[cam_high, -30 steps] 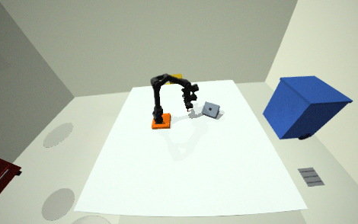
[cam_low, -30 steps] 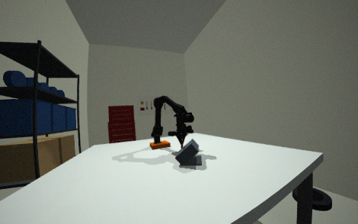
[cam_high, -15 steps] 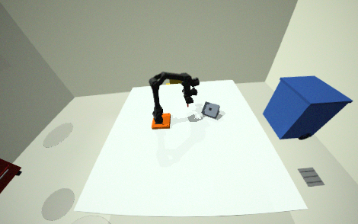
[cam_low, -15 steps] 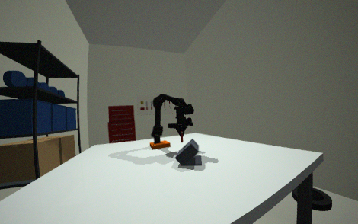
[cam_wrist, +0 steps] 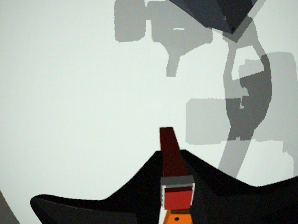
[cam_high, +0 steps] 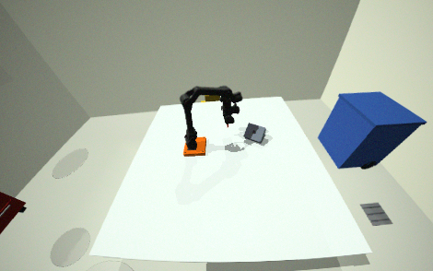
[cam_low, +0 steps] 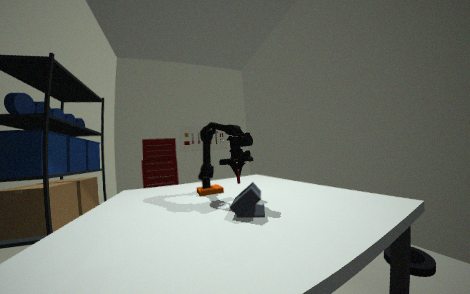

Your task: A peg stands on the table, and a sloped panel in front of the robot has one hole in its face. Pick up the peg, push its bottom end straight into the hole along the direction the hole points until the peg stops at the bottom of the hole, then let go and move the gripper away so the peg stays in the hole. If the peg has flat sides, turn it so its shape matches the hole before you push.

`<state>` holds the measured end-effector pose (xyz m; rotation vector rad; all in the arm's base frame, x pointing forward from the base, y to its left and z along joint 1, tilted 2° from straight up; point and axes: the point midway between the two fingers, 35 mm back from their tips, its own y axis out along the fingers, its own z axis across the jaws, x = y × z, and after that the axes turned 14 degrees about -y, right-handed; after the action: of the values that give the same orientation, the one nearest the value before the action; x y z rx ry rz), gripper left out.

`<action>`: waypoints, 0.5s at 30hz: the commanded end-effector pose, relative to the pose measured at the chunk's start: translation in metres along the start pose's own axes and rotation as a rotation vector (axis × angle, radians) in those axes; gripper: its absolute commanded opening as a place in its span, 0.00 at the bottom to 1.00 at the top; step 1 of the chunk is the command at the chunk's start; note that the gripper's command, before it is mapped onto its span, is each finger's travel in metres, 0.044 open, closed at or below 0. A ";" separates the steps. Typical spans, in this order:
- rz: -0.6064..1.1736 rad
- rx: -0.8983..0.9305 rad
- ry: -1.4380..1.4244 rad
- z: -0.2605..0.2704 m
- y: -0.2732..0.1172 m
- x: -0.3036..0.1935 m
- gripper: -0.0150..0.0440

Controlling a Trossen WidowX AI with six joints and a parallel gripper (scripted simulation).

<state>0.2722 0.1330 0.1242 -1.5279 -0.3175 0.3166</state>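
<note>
My gripper (cam_high: 228,123) (cam_low: 238,171) (cam_wrist: 170,156) is shut on the red peg (cam_high: 228,125) (cam_low: 238,178) (cam_wrist: 171,142) and holds it clear of the table, roughly upright with its lower end down. In the wrist view the peg shows a dark red shaft, a grey collar and a flat-sided bright red end. The grey sloped panel (cam_high: 261,135) (cam_low: 246,202) (cam_wrist: 220,11) stands on the table, to the right of the gripper in the top view. Its face is partly in shadow there, with a small dark hole near the middle. The hole's shape is too small to tell.
The arm's orange base (cam_high: 200,150) (cam_low: 210,190) stands on the white table (cam_high: 234,207) (cam_low: 174,240). Shadows of the arm fall on the table and around the panel. A blue bin (cam_high: 349,134), a shelf rack (cam_low: 48,150) and a red cabinet (cam_low: 159,160) stand away from the table.
</note>
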 end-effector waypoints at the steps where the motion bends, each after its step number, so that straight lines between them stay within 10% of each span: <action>1: -0.010 0.018 0.021 -0.003 -0.002 0.004 0.25; 15: -0.035 0.077 0.096 -0.016 -0.004 0.014 0.25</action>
<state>0.2873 0.1247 0.1288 -1.4677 -0.2671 0.2402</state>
